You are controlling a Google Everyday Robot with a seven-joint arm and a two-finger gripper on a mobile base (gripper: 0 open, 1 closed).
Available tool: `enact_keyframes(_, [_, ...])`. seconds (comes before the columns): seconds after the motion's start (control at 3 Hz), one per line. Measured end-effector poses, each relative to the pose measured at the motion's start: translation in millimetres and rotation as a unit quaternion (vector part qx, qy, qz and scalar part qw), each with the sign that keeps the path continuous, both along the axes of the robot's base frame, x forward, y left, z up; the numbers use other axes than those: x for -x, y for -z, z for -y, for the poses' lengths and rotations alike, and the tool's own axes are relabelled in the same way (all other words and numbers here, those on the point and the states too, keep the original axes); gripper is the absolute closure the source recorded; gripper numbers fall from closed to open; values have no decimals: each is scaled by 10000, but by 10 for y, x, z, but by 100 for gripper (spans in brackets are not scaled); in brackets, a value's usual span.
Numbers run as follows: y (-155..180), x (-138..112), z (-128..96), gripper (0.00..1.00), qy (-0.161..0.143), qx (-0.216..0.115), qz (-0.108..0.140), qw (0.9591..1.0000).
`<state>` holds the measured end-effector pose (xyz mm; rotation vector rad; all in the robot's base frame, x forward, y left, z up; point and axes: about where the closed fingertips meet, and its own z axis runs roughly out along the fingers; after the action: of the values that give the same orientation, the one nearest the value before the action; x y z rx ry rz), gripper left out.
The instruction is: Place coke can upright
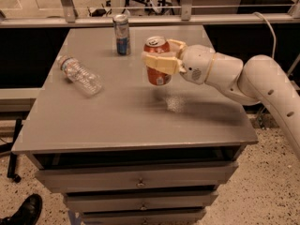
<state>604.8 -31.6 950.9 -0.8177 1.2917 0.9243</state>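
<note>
Coke can (158,77) clamped upright in the gripper (159,55) over the rear middle of the worktop (126,125).

In the camera view, the gripper is seen reaching in from the right edge on a white arm (243,76), and its tan fingers (161,63) are closed against the sides of the coke can, one in front and one behind. The can is held with its silver top up, and its base appears to be lifted just clear of the grey surface, with a faint shadow cast below and to its right. A taller slim blue-and-silver can (122,34) is stood upright near the rear edge, to the left of the held can and apart from it. A clear plastic bottle (80,75) is laid on its side towards the left edge. Drawers (140,182) are seen beneath the front edge.
</note>
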Motion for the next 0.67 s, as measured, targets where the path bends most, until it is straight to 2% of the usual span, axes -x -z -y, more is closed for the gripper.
enact_keyframes(0.67, [259,114,2,100,-355,225,225,9989])
